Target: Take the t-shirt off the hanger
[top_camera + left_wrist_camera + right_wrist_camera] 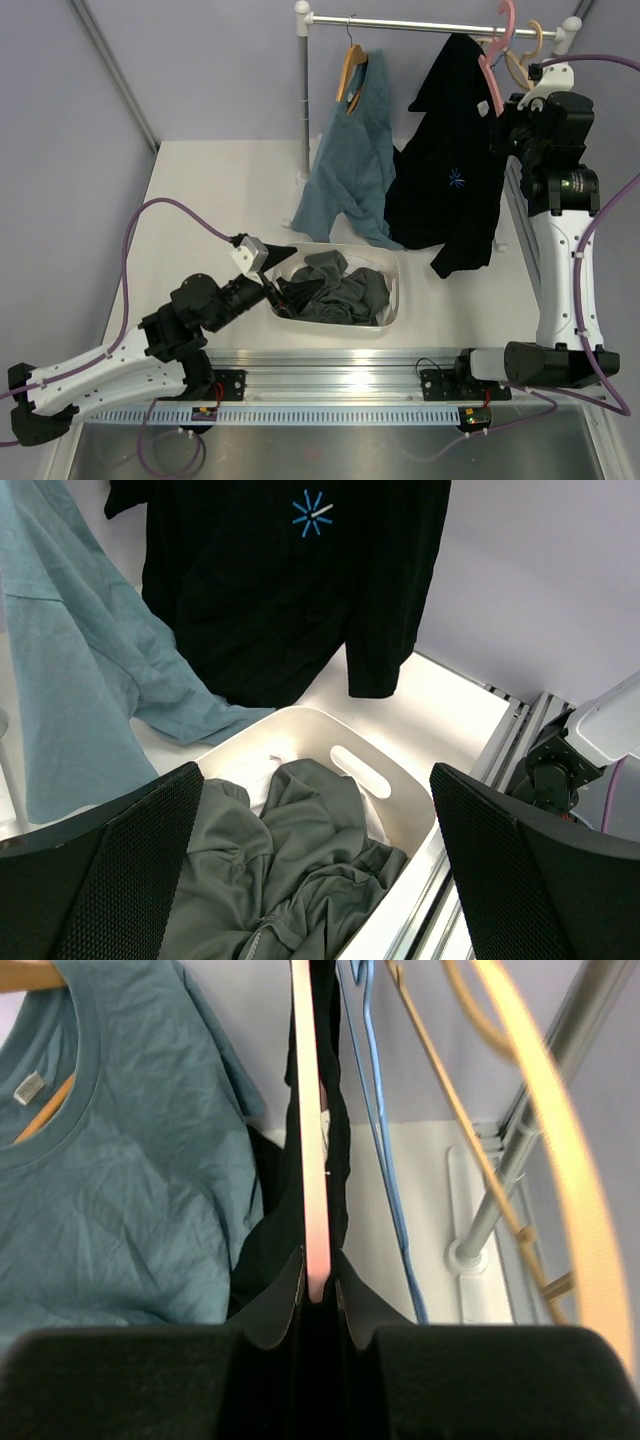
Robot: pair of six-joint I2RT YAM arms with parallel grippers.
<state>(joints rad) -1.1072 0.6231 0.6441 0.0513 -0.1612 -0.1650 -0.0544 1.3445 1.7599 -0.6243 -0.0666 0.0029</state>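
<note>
The black t-shirt [450,170] with its light-blue starburst print [312,513] hangs from the pink hanger [495,60] at the right end of the rail. Its hem reaches down to the table. My right gripper [505,108] is up at the rail, shut on the hanger's pink arm [312,1160]. Black cloth [270,1240] drapes on both sides of that arm, just beyond the right gripper [318,1290]. My left gripper [288,278] stands wide open over the near left of the basket, holding nothing. The left wrist view looks between the left gripper [315,820] at the t-shirt [290,600] beyond.
A white basket [392,290] of dark grey clothes [300,860] sits in front of the rail. A blue-grey shirt [355,160] hangs on a wooden hanger to the t-shirt's left. A thin blue wire hanger [385,1160] and wooden hangers [520,1110] crowd the rail [430,24] right of the pink one.
</note>
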